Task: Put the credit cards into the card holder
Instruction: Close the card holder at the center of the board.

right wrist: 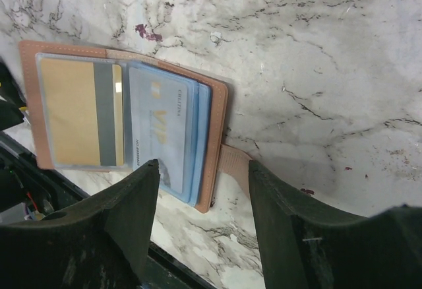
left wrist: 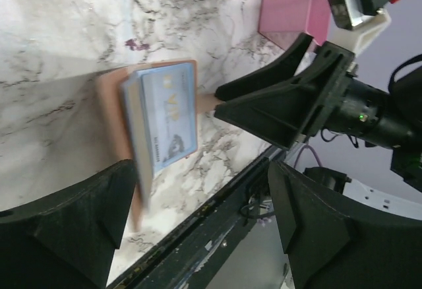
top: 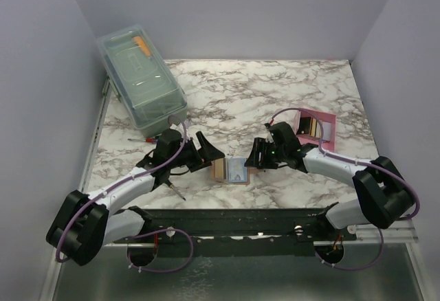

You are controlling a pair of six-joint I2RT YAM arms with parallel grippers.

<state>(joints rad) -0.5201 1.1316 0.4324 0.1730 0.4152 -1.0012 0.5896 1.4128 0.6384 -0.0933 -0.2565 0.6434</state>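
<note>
The card holder [top: 221,170] lies open on the marble table between my two grippers. In the right wrist view its tan cover [right wrist: 28,97] holds a yellow credit card [right wrist: 69,107] with a grey stripe in the left clear sleeve. A light blue credit card [right wrist: 161,127] sits in the right sleeve, and a tan strap [right wrist: 234,162] sticks out beside it. The left wrist view shows the holder [left wrist: 109,114] partly folded up, with the blue card [left wrist: 171,107]. My left gripper [top: 210,155] [left wrist: 198,220] is open and empty just left of the holder. My right gripper [top: 256,157] [right wrist: 203,200] is open and empty just right of it.
A pink slotted tray [top: 326,128] with dark cards stands behind the right arm. A clear lidded box [top: 141,81] stands at the back left. A red-handled tool [top: 148,138] and a thin tool [top: 176,190] lie near the left arm. The table's front rail [top: 234,218] is close.
</note>
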